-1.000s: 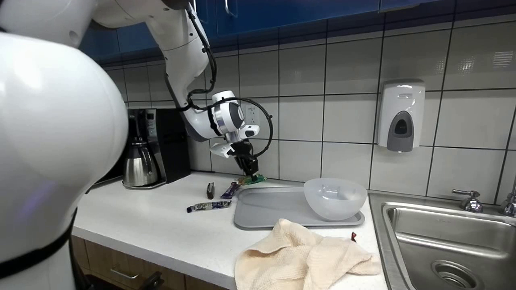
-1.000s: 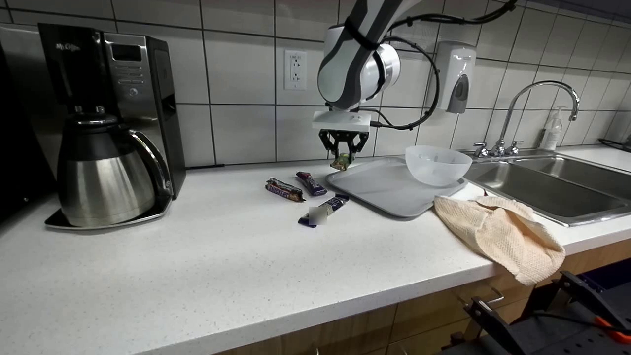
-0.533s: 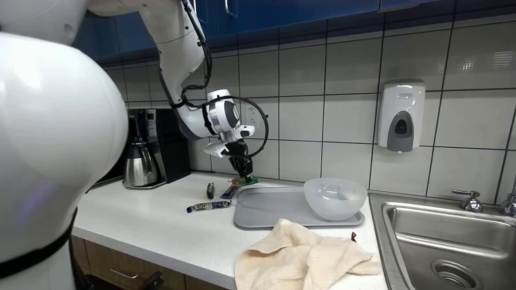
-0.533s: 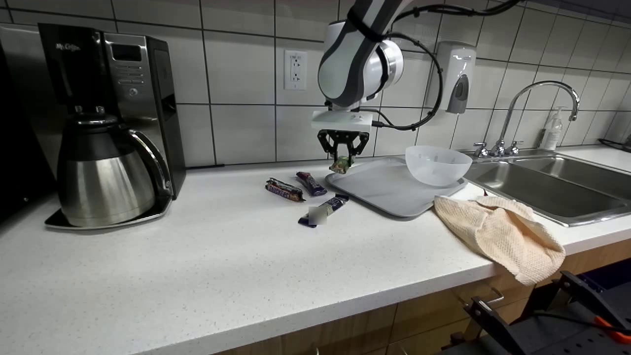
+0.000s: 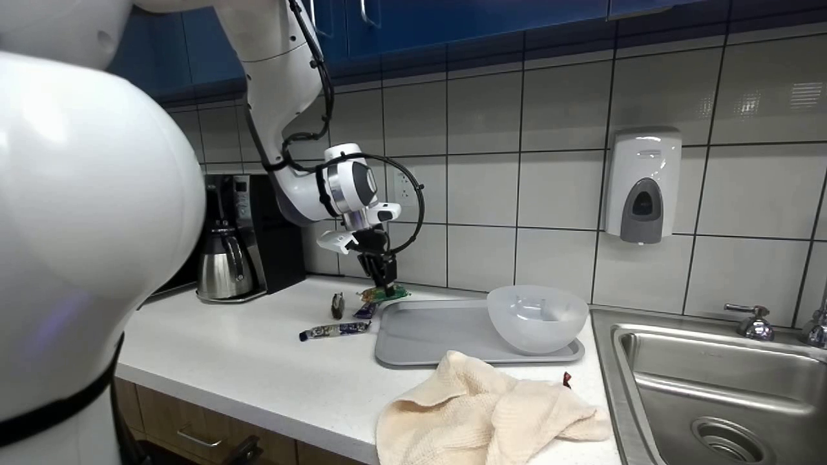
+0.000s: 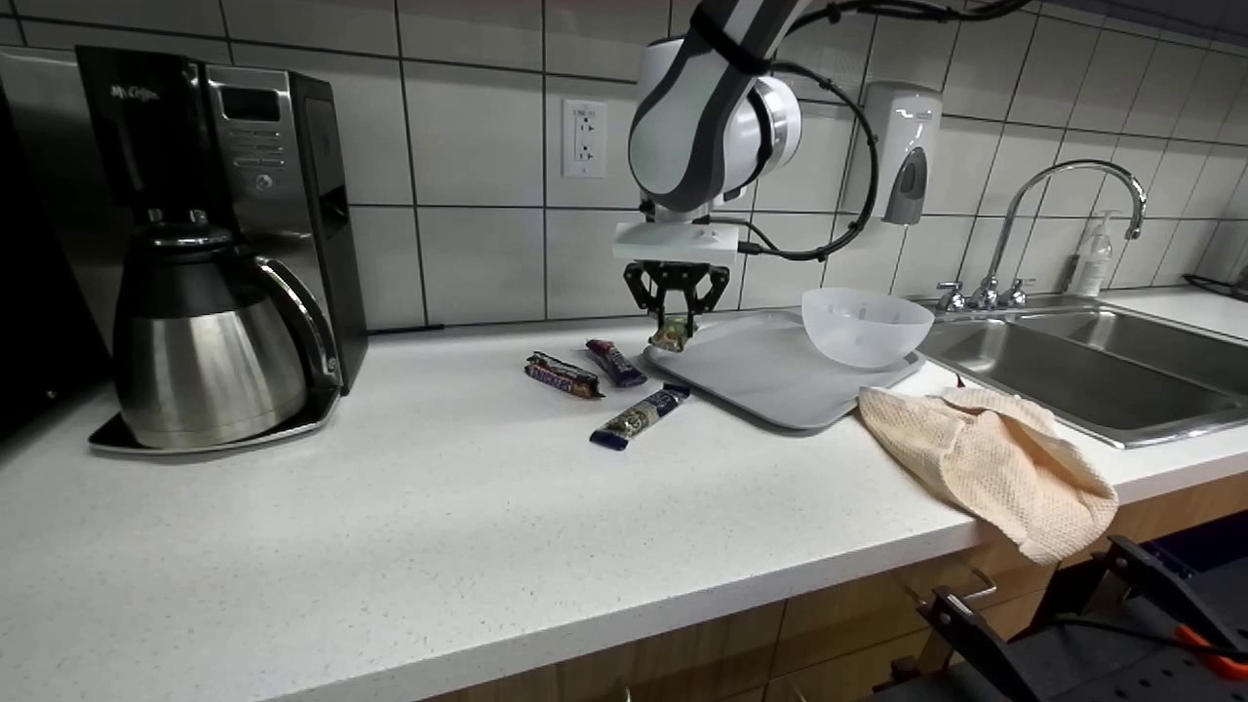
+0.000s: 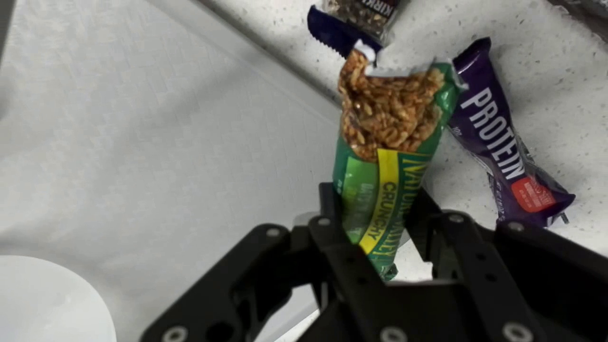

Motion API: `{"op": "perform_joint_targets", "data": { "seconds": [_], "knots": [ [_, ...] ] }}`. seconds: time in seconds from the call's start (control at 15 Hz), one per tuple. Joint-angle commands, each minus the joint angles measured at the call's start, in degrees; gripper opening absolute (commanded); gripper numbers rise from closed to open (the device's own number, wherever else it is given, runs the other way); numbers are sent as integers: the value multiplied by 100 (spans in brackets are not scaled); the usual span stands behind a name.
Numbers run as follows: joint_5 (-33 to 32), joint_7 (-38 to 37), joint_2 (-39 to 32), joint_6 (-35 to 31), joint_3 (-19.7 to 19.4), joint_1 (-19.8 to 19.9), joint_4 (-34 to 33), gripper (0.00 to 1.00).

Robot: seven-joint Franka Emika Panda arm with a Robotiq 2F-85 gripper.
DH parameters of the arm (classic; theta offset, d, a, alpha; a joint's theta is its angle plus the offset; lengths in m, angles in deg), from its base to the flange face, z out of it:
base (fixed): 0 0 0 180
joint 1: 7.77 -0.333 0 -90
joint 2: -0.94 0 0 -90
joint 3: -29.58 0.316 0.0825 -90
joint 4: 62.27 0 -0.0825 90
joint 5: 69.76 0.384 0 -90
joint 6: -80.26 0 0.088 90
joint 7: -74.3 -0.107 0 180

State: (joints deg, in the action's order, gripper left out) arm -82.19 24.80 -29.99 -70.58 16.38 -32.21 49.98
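Observation:
My gripper (image 7: pixel 375 203) is shut on a green granola bar (image 7: pixel 389 178) with a yellow stripe. In the wrist view the bar stands between both fingers, its top end toward the counter bars. In both exterior views the gripper (image 6: pixel 675 320) (image 5: pixel 389 287) holds the green bar (image 6: pixel 671 337) (image 5: pixel 398 294) low near the back left edge of the grey tray (image 6: pixel 760 366). A purple protein bar (image 7: pixel 496 137) (image 6: pixel 616 364) lies close by, partly hidden by the green bar in the wrist view. A dark-blue-ended bar (image 6: pixel 641 416) and a brown-purple Snickers bar (image 6: pixel 564 375) lie near it.
A translucent white bowl (image 6: pixel 866 329) stands on the tray's right part. A peach cloth (image 5: pixel 484 413) lies at the counter's front beside the sink (image 5: pixel 723 374). A coffee maker (image 6: pixel 263 195) with a steel carafe (image 6: pixel 210 361) stands at the left. The tiled wall is close behind.
My arm, with the green bar held, has shifted left and slightly down in an exterior view and a little lower in both. The bars on the counter, the tray and the bowl have not moved.

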Motion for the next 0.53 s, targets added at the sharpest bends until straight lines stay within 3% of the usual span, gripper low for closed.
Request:
{"op": "perform_joint_targets", "data": {
  "seconds": [0.0,0.47],
  "knots": [
    [-281,-144,338,-70,98,20,363,14],
    [-506,-233,482,-45,130,-44,585,14]
  ]
}}
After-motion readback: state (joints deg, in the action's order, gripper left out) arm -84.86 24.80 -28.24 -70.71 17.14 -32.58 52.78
